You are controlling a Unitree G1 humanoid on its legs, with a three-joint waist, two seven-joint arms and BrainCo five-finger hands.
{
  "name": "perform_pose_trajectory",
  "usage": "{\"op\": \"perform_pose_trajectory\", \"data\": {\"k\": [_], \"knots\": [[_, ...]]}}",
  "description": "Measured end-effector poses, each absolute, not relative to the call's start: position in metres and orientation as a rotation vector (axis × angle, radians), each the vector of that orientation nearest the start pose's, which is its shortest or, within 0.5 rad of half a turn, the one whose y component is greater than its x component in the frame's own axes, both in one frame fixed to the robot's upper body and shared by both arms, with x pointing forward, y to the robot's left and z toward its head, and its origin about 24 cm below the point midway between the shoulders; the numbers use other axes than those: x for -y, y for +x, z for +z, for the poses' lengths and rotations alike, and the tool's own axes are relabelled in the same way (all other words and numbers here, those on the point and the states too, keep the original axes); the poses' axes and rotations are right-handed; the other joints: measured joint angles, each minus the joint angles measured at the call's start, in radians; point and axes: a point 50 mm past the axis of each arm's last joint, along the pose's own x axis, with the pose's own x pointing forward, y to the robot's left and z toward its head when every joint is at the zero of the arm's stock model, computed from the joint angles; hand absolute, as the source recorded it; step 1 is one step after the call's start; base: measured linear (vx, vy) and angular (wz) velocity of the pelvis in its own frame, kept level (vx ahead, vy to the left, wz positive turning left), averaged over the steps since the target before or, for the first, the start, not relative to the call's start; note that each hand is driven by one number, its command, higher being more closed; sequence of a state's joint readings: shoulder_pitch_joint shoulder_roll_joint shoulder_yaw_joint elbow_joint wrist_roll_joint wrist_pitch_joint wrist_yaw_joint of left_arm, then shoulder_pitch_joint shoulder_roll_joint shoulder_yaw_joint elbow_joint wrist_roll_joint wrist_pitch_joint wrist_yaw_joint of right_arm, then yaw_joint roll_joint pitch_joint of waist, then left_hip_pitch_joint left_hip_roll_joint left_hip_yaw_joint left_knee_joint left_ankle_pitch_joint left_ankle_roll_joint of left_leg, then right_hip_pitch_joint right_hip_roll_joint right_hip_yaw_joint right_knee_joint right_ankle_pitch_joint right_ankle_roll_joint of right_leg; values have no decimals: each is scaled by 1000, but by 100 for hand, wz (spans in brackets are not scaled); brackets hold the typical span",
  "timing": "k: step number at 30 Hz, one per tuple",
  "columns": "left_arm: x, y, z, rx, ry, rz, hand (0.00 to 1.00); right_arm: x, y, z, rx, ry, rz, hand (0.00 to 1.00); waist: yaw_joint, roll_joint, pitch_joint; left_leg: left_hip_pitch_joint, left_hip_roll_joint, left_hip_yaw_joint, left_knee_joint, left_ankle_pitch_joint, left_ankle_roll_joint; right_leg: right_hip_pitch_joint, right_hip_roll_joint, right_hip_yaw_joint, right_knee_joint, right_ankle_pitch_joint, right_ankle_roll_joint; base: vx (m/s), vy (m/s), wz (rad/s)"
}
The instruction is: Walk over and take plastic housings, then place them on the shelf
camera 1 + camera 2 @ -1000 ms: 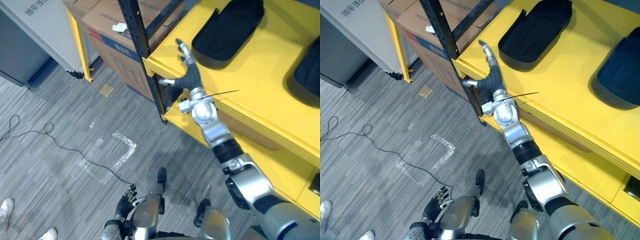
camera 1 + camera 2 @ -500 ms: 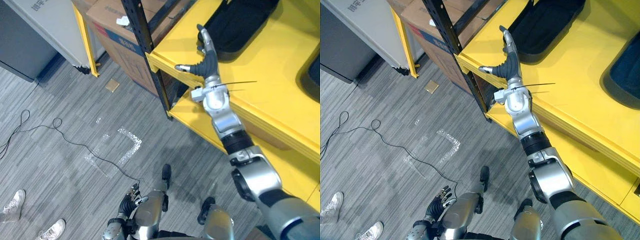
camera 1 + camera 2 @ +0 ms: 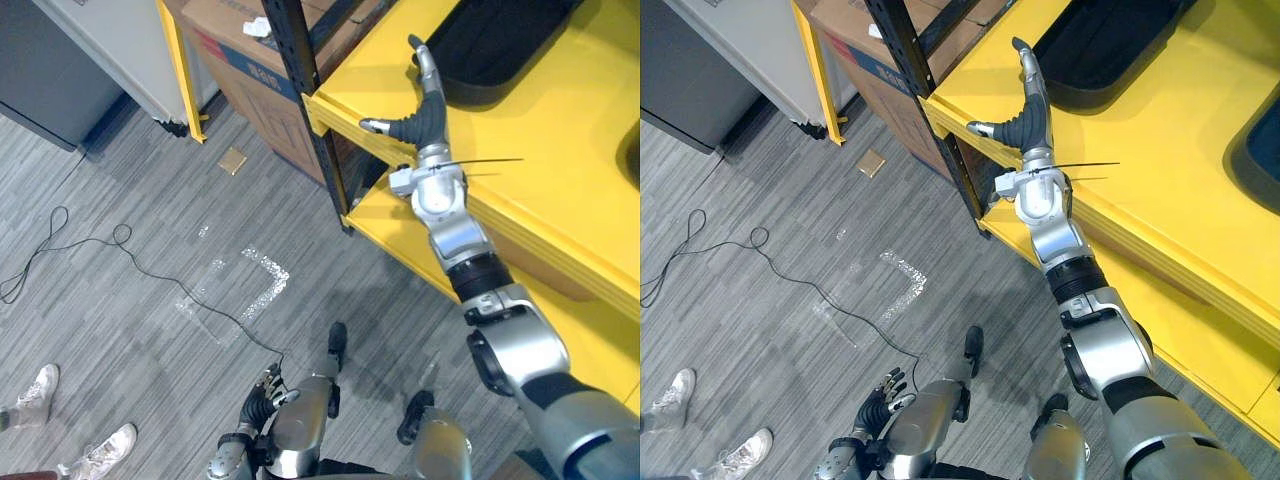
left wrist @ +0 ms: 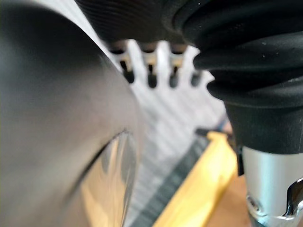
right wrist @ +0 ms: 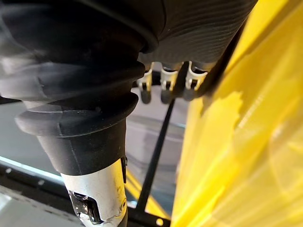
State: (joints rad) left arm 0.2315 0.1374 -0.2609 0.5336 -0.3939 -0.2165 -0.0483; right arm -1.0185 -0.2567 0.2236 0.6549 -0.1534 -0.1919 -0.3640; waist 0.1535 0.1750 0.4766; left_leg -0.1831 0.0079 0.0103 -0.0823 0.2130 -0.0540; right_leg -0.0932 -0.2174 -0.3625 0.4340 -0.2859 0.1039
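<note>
A black plastic housing lies on the yellow shelf near its left front corner. A second black housing lies further right on the same shelf. My right hand reaches up over the shelf's front edge, open, with straight fingers and the thumb spread. Its fingertips end just short of the near housing's rim, and it holds nothing. My left hand hangs low at my side above the floor, fingers relaxed and empty.
A black rack post stands at the shelf's left corner. Cardboard boxes sit behind it beside a yellow frame leg and a grey cabinet. A lower yellow shelf juts out. A person's shoes stand at lower left.
The whole picture has shifted as the camera moved. My right hand has reached a little closer to the near housing. The person's shoes show further into the picture.
</note>
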Motion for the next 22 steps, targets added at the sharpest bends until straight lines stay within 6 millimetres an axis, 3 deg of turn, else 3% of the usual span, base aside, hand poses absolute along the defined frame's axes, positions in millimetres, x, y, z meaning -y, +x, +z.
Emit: {"op": "perform_pose_trajectory", "data": {"k": [4,7,10,13,19,21,22], "knots": [[-150,146,-100,-562,-217,-53,0,105,382,241,679,-414,-102,0,-4,-7,4,30,14,15,0,0,0,46,22,4,-47,20,-2,67,-44,-11],[-153,145,-101,-541,-204,-58,0,107,353,237,781,-234,-94,0,-17,-33,0,77,24,57,0,-6,-6,101,35,23,-100,39,-3,35,-36,-29],[-163,135,-104,-558,-201,-29,0,112,312,216,825,-86,-49,0,-63,-86,-42,111,48,125,-1,-42,-8,118,61,79,-155,64,-6,41,-24,-65],[-177,123,-111,-616,-155,14,0,151,264,181,763,-33,-80,0,-125,-149,-127,159,64,212,-2,-65,-12,148,77,155,-225,113,8,83,-11,-76],[-197,111,-131,-781,-34,119,0,243,198,118,494,-84,-410,0,-237,-216,-239,248,101,390,-7,-134,-33,159,110,337,-308,172,3,23,31,-96],[-203,102,-138,-833,-41,166,0,263,181,82,323,-101,-506,0,-281,-220,-255,265,111,447,-7,-138,-36,140,122,386,-326,182,3,-67,8,-89],[-205,99,-142,-869,-42,184,0,277,169,48,164,-102,-571,0,-306,-233,-267,278,114,477,-7,-139,-37,137,127,413,-327,184,8,-57,-2,-59]]}}
